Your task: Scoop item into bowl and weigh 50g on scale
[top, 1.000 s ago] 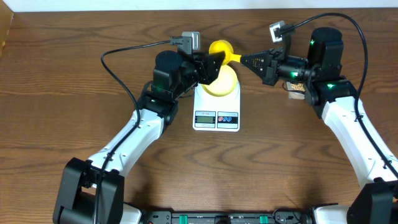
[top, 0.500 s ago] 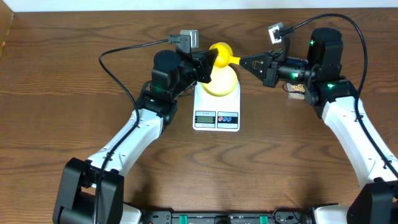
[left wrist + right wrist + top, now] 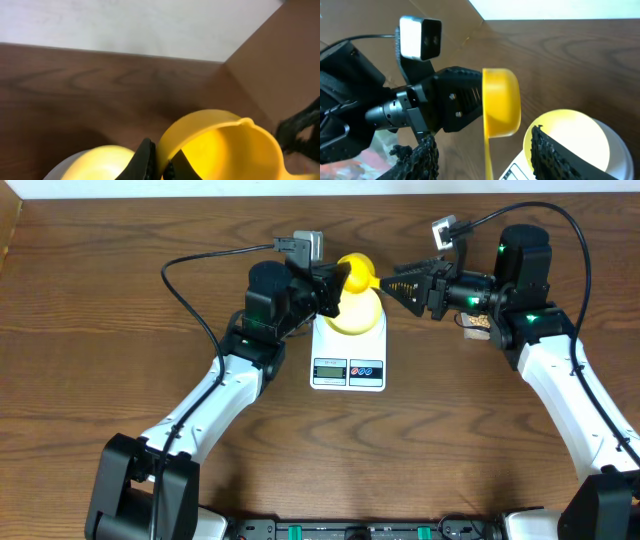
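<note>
Seemingly mid-handover of scoop (image 3: 355,272) above bowl (image 3: 356,316) on scale (image 3: 348,370), middle of far bench (image 3: 120,330) edge. Pinched at rim by left pincer (image 3: 335,285); handle straddled by right pincer (image 3: 394,280), wide apart. No beans visible in bowl. Next: close right on handle, then free left.
</note>
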